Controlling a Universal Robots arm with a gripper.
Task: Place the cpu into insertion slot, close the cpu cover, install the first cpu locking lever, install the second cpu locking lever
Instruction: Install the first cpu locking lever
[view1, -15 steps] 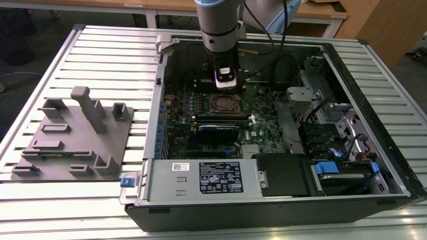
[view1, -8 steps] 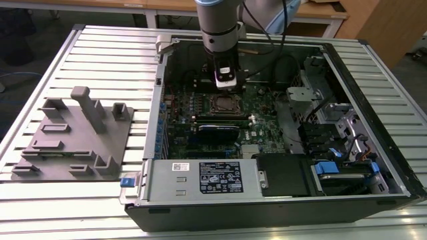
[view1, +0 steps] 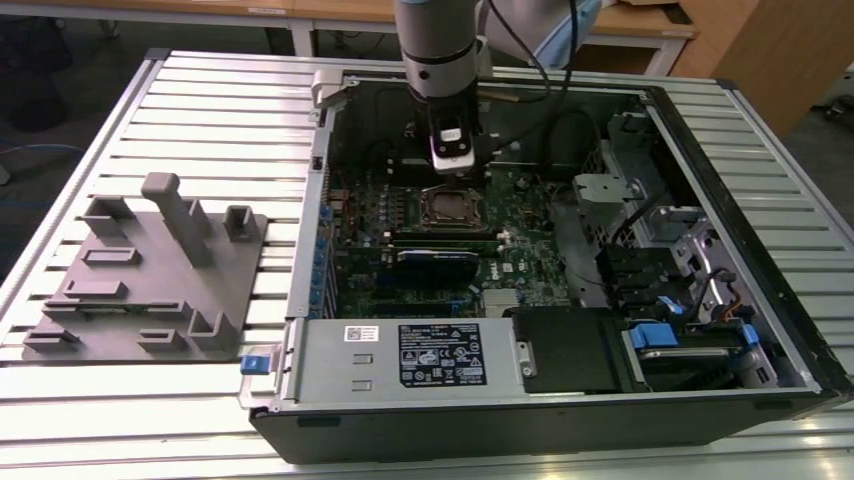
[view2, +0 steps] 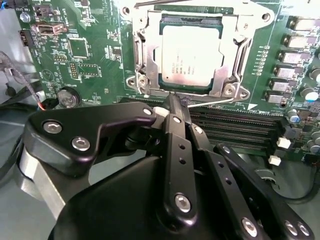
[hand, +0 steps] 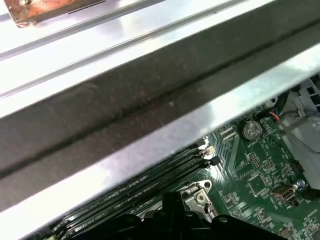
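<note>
Here the fingers (view2: 173, 112) (pressed together, nothing seen between them) sit beside the cpu cover (view2: 145, 55), closed over the cpu (view2: 187, 55).

Arm: grey cylindrical metal robot arm (view1: 438, 40), enters exterior view at 12 o'clock, hangs near vertical.
Wrist: pale silver wrist block (view1: 450, 145) under the last link, tool end toward 6 o'clock.
Gripper: black linked-bar two-finger gripper (view1: 450, 178) (view2: 172, 100), pointing down.
Fingers: black fingers (view2: 176, 150) converge, tips pressed together, second wrist view.
</note>
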